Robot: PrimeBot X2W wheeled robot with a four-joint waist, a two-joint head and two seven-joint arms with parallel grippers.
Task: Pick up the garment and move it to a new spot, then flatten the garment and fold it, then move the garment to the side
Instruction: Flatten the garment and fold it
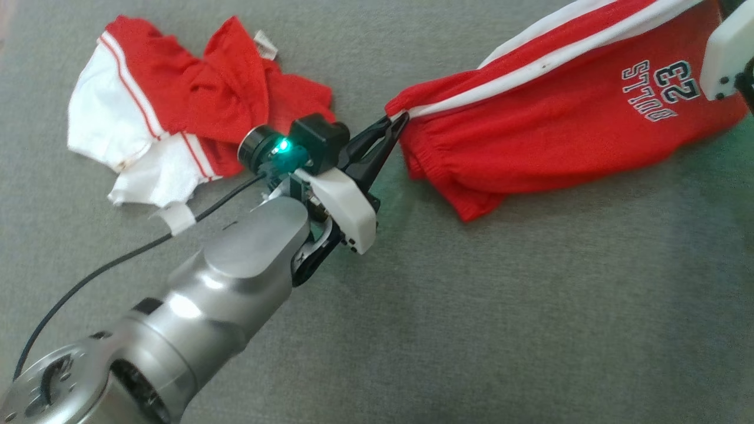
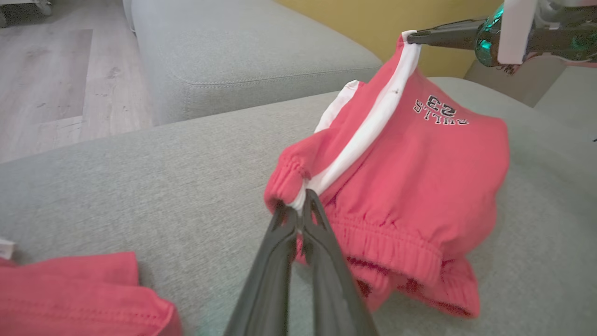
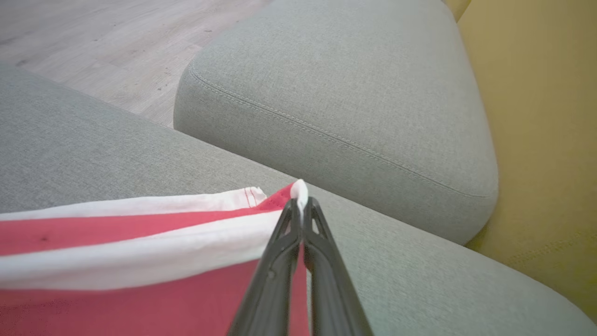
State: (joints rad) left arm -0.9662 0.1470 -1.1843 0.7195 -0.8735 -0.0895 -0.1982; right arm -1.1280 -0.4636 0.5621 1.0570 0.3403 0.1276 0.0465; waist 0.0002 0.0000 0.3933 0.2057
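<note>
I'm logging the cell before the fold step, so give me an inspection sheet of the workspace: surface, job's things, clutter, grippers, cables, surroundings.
Surface: grey fabric sofa seat, flat.
Job's things: red shorts with white side stripes and a number print, strung between both grippers, lower side resting on the seat.
Clutter: crumpled red-and-white garment, lying apart on the robot's left.
Grippers: left gripper shut on the shorts' elastic waistband; right gripper shut on the white stripe at the other end.
Cables: black cable with a white tape tag, running along the left arm.
Surroundings: second grey cushion, wooden floor, yellow sofa backrest.
</note>
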